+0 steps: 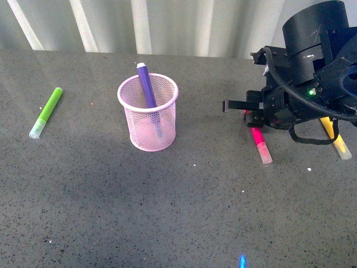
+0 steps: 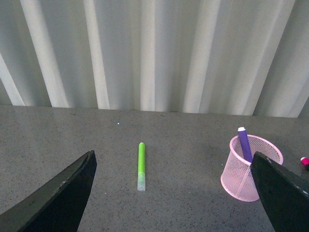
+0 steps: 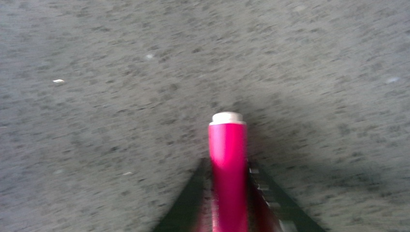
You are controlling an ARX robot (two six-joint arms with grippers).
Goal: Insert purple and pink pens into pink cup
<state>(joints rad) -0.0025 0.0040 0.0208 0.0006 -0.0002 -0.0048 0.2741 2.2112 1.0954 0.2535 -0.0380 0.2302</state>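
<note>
Purple pen [image 1: 146,84] is in the pink cup [image 1: 139,134], leaning against the rim with its white end poking out the top. The pink pen [image 1: 260,144] is lying on the desk [image 1: 167,212], well off to the right of the cup, clear cap toward us. Our right hand [image 1: 250,114] is down over its far end, and in the right wrist view the fingers sit tight against both sides of the barrel. Our left hand [image 2: 172,159] is spread wide with nothing in it. A green marker [image 1: 47,111] lies left of the cup, and a yellow marker [image 1: 339,144] is half hidden under the right arm.
</note>
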